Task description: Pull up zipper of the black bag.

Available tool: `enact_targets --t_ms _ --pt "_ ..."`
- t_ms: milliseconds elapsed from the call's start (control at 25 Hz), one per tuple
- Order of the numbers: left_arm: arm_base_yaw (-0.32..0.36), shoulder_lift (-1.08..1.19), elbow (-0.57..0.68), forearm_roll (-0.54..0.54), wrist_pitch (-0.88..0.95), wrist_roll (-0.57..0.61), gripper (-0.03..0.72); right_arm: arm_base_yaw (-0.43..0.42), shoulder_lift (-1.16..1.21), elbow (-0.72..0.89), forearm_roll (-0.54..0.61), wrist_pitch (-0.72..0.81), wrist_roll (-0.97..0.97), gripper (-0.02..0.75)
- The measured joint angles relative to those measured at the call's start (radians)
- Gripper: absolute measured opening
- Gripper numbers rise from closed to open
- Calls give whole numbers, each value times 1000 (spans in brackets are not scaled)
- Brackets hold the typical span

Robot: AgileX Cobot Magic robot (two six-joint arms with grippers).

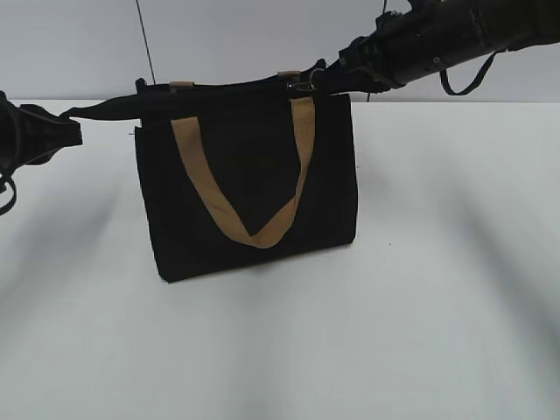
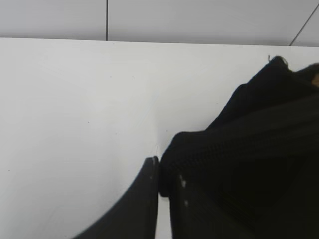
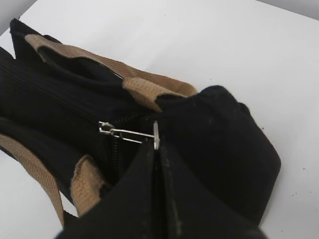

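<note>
The black bag [image 1: 249, 184] stands upright on the white table with a tan handle [image 1: 254, 197] hanging on its front. My right gripper [image 1: 325, 80] is at the bag's top right and is shut on the silvery zipper pull [image 3: 130, 133]; the pull also shows in the exterior view [image 1: 300, 85]. The zipper line [image 3: 60, 97] runs along the bag's top behind the pull. My left gripper [image 1: 74, 122] is shut on a black fabric tab at the bag's top left corner [image 2: 167, 174] and holds it stretched out to the left.
The white table [image 1: 420, 289] spreads around the bag under a pale back wall. A thin dark seam runs down the wall behind the bag. The second tan handle [image 3: 144, 87] lies along the bag's far side.
</note>
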Motion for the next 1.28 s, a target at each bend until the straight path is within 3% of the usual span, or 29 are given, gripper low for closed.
enact_targets --t_ms 120,160,320,440,600,880,1080,1280 --pt "0 0 0 0 1 0 41 0 -4 0 -3 6 2 31" --pt "0 0 0 -1 3 0 80 0 -9 0 -7 5 2 76" --pt "-5 -9 -1 -10 58 -33 358 0 -44 0 -33 14 3 371" --pt "-39 -41 -15 -18 149 -54 419 0 -72 0 -62 51 8 473" --pt "-113 -102 -22 -44 267 -57 421 2 -97 0 -132 112 29 500" --pt "-209 -264 -25 -120 555 -58 421 65 -195 0 -431 192 253 504" --pt "-235 -426 -25 -132 757 -47 420 141 -290 39 -605 219 420 504" --pt "-239 -617 -27 -260 938 103 391 160 -424 213 -644 207 493 504"
